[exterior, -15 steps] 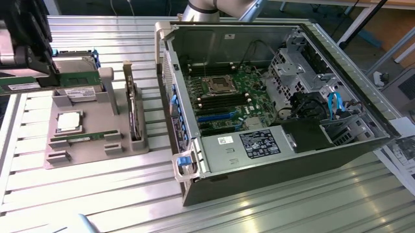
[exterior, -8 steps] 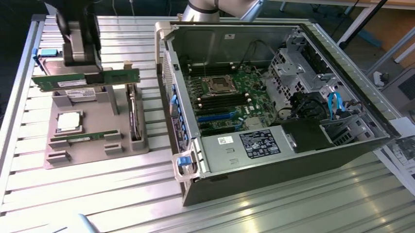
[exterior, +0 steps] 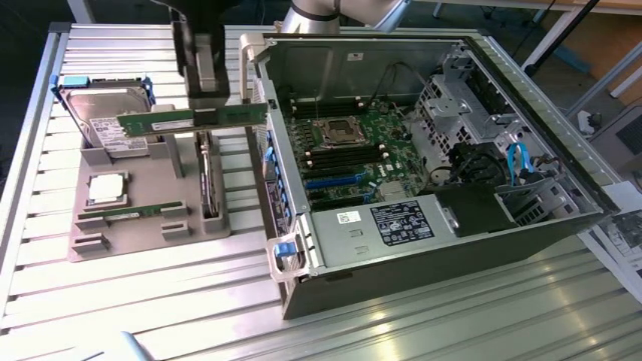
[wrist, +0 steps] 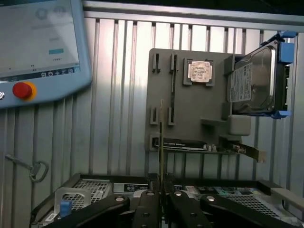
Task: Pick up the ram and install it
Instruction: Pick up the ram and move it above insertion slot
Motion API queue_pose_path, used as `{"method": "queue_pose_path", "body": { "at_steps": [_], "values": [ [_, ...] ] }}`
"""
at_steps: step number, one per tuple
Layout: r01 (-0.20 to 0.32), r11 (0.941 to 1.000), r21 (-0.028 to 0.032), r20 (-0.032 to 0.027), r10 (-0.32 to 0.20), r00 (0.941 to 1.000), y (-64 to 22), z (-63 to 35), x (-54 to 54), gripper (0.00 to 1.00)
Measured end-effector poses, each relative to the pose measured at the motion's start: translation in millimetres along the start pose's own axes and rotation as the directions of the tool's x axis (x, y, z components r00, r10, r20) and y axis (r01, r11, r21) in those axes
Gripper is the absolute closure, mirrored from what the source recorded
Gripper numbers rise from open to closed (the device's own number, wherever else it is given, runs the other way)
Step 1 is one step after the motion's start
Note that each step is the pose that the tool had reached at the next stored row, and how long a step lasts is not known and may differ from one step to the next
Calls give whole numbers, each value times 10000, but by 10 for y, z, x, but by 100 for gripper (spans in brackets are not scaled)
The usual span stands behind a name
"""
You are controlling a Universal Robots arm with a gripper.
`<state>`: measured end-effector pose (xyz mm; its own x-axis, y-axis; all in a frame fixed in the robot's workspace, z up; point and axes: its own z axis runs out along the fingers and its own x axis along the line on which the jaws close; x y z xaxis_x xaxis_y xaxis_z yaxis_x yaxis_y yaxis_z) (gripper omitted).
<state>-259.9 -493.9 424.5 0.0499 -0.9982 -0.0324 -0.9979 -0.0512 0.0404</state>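
The gripper [exterior: 206,104] is closed on the ram [exterior: 150,122], pinching the green stick at its middle so that both ends reach out well past the fingers [wrist: 148,211]. In the wrist view the ram [wrist: 162,142] is seen edge-on, rising straight from between the two jaws, which suggests it sits square in the grip.

Directly below the hand is the grey fixture tray [exterior: 140,241]. It holds the second ram stick [exterior: 131,213], a processor chip [exterior: 107,188], and an expansion card [exterior: 207,184] standing on edge. The hard drive [exterior: 105,113] stands just behind the held stick. The open computer case [exterior: 452,248] lies beside the hand, toward the exterior view's right.

The likeliest trouble is a snag. The end of the stick nearest the case appears close to the case's upright wall edge [exterior: 263,71], and a sideways move without enough height could knock it there.

A knock, or the narrow hold on such a long part, could twist the stick between the pads. It would then meet the memory slots [exterior: 336,160] on the motherboard [exterior: 371,128] at a tilt. Pressing down in that state could jam it, or strain the board, rather than seat it.

Whether the slot latches stand open cannot be made out.
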Motion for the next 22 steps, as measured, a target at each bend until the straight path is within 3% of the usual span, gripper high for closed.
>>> {"method": "queue_pose_path", "body": {
  "at_steps": [11,16,22],
  "values": [
    [0,10000,0,0,0,10000,-630,-24,32,86],
    [0,10000,-1,-1,0,10000,-842,-31,42,86],
    [1,10000,0,0,-1,10000,-1227,-42,62,86]
  ]
}}
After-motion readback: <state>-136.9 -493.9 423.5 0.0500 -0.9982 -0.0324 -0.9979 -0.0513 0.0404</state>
